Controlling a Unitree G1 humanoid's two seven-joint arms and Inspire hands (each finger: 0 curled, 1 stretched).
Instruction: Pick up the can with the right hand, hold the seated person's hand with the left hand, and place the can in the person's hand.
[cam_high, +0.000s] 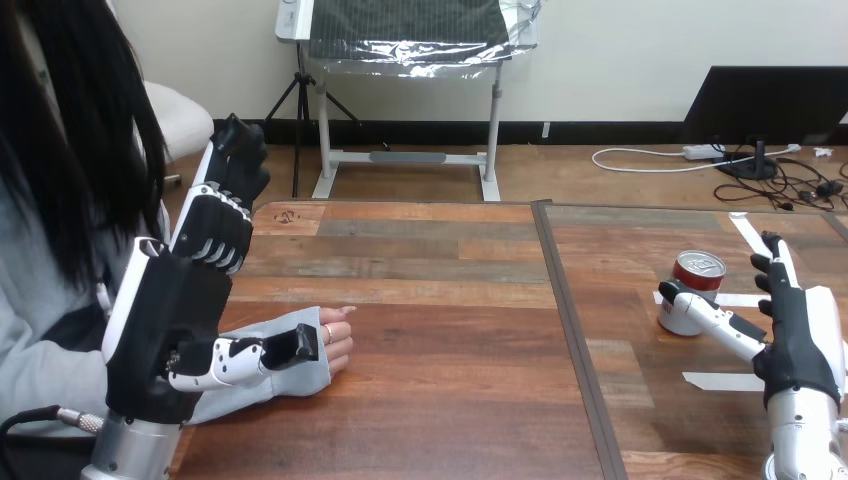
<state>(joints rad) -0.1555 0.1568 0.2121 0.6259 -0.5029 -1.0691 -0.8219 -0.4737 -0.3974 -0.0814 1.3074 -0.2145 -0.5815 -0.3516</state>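
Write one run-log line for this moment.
right hand: open, around can | can: upright on table | left hand: open, beside person's hand, no grasp

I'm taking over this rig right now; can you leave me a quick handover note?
Left hand: open, raised beside the person's hand, which rests on the table; no hold.
Right hand: open at the upright can, thumb across its front; not gripped.
Done: both hands in position.
To do: grip and lift can, hold person's hand, place can in it.
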